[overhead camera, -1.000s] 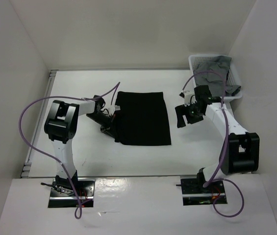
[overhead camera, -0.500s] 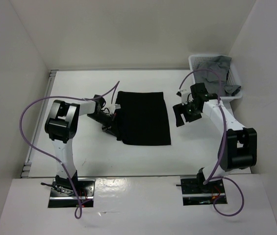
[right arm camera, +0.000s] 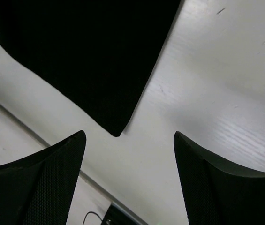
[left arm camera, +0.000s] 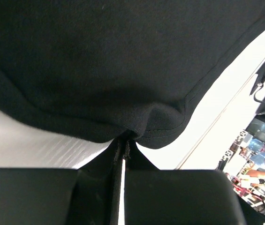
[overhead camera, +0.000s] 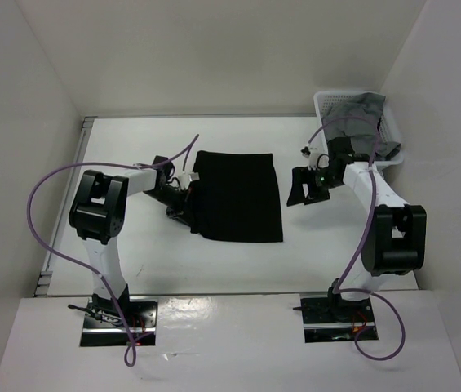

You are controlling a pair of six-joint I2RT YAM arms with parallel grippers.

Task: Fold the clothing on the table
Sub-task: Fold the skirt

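The black clothing (overhead camera: 240, 196) lies flat as a rough rectangle in the middle of the white table (overhead camera: 132, 147). My left gripper (overhead camera: 188, 211) is low at its left edge, near the front corner. In the left wrist view the left gripper (left arm camera: 124, 140) is shut on the clothing's (left arm camera: 123, 56) hem, which bunches up at the fingertips. My right gripper (overhead camera: 303, 189) hovers open just right of the clothing's right edge. From the right wrist, the right gripper (right arm camera: 129, 136) has its fingers spread wide with only table (right arm camera: 216, 70) between them; a corner of the clothing (right arm camera: 85, 56) lies just ahead.
A white lattice basket (overhead camera: 323, 103) with a grey garment (overhead camera: 362, 111) in it stands at the back right corner, close behind the right arm. White walls enclose the table on three sides. Purple cables loop off both arms.
The right arm's wrist has turned a little while its gripper stays open beside the clothing's right edge. The left gripper stays shut on the hem, almost unmoved.
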